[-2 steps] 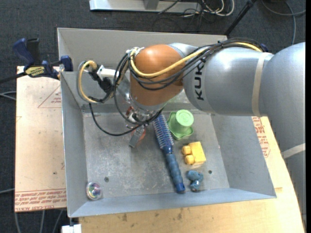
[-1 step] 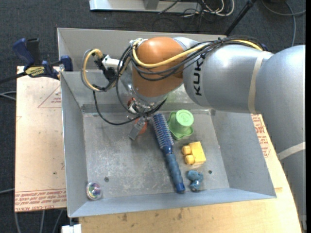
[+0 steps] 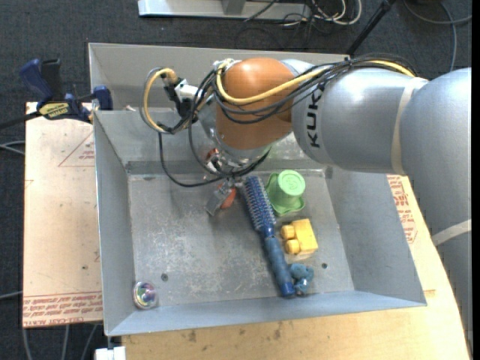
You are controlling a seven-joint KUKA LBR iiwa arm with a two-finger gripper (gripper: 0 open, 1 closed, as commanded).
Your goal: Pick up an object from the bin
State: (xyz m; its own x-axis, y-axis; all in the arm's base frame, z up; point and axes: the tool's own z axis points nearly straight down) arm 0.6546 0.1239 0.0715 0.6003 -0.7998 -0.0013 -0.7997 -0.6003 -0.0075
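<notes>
The end effector (image 3: 222, 198) hangs near the back wall of the bin (image 3: 172, 253), just beside the bristled head of the blue hairbrush (image 3: 266, 235), likely lined up to grasp it. Whether it is wide or narrow I cannot tell.

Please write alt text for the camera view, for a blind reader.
The arm's gripper hangs low in a grey bin, just left of the bristles of a blue hairbrush. Right of the brush lie a green cup and a yellow block; a small shiny object sits in the near left corner.
</notes>
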